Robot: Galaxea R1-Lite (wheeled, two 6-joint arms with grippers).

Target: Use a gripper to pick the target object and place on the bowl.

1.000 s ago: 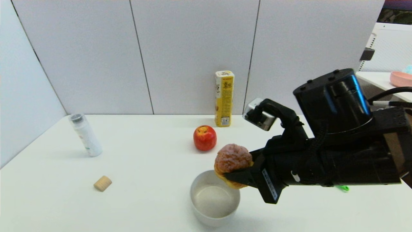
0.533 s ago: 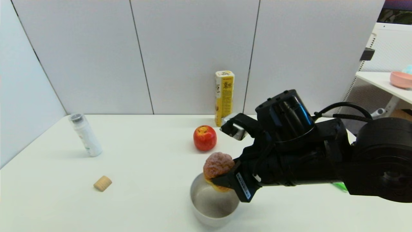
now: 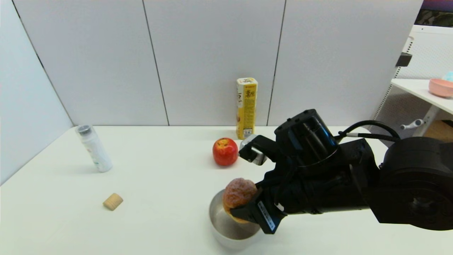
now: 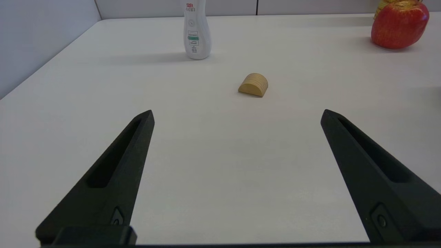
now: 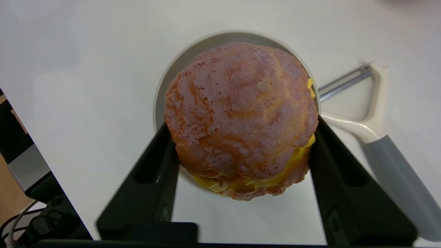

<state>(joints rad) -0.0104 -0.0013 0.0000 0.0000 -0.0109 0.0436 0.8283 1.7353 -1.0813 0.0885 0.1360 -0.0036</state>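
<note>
My right gripper [image 3: 242, 209] is opening around the golden-brown bun [image 3: 239, 194] with the crackled top and yellow filling. The bun is just above the light grey-white bowl [image 3: 219, 233], over the bowl's near-right part. In the right wrist view the bun [image 5: 241, 117] sits between the two black fingers [image 5: 151, 172] and covers most of the bowl [image 5: 165, 86] below. My left gripper [image 4: 237, 117] is open and empty over bare table; it is out of the head view.
A red apple [image 3: 225, 151] and a tall yellow carton [image 3: 246, 108] stand behind the bowl. A white bottle [image 3: 94, 148] and a small wooden half-cylinder [image 3: 113, 201] lie at the left. A peeler [image 5: 375, 137] lies beside the bowl. A pink bowl [image 3: 440, 86] sits on a side shelf.
My right arm has moved left and down with the bun, from beside and above the bowl to just over its opening. The left gripper has not moved.
</note>
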